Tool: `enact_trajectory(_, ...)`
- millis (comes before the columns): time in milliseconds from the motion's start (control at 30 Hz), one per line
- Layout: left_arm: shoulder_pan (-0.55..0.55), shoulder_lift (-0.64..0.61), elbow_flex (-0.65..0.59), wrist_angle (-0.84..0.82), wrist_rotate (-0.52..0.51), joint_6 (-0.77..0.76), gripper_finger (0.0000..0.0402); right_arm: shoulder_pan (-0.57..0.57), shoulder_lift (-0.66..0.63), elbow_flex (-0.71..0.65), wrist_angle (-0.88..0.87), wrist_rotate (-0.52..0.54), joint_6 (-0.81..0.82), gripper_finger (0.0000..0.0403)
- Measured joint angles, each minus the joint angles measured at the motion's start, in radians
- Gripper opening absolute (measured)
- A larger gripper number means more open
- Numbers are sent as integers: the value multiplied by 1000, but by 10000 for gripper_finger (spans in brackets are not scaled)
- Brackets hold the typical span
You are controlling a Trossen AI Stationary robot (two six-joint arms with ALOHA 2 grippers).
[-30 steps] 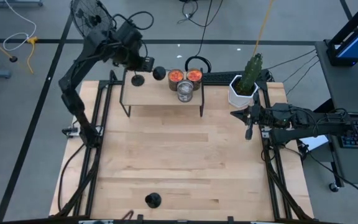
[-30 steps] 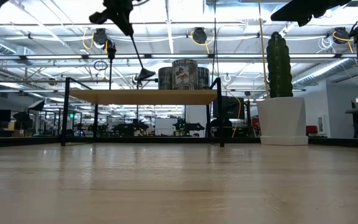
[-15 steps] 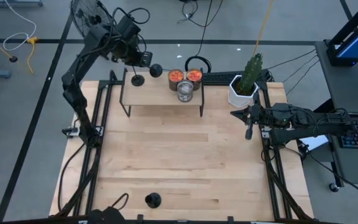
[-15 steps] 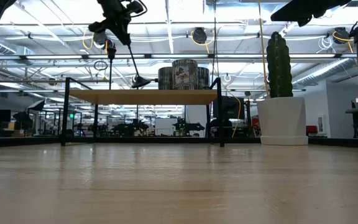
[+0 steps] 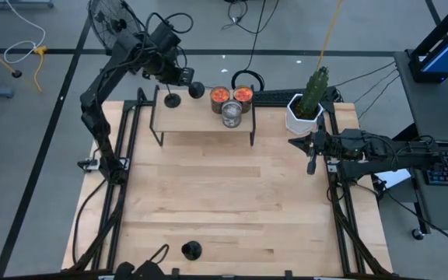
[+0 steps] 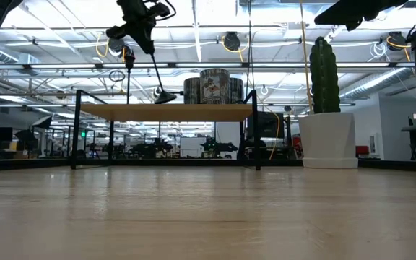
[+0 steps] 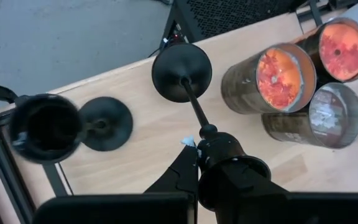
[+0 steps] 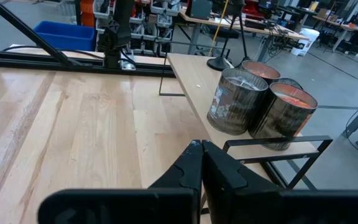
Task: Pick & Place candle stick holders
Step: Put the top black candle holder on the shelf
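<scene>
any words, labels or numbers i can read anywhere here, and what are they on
None can be read.
Middle tin on the shelf: it carries a printed label, too small and blurred to read.
Three tins: seen from above in the left wrist view, no text shows.
White plant pot: plain, no marking.
Candle holders: plain black, no marking.

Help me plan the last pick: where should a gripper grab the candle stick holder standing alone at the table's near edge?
Grip the candle stick holder by its thin upright stem, descending from straight above. Its round flat base sits low on the table, offering little to pinch, and nothing stands around it.
</scene>
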Motion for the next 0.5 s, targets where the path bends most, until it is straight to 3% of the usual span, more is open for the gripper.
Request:
enact_trajectory(267, -3, 5, 0, 0, -60, -7, 16, 0, 0, 0, -5, 0, 0, 0)
enact_trajectory(500, 1, 5, 0, 0, -45, -5, 16, 0, 0, 0, -6, 0, 0, 0)
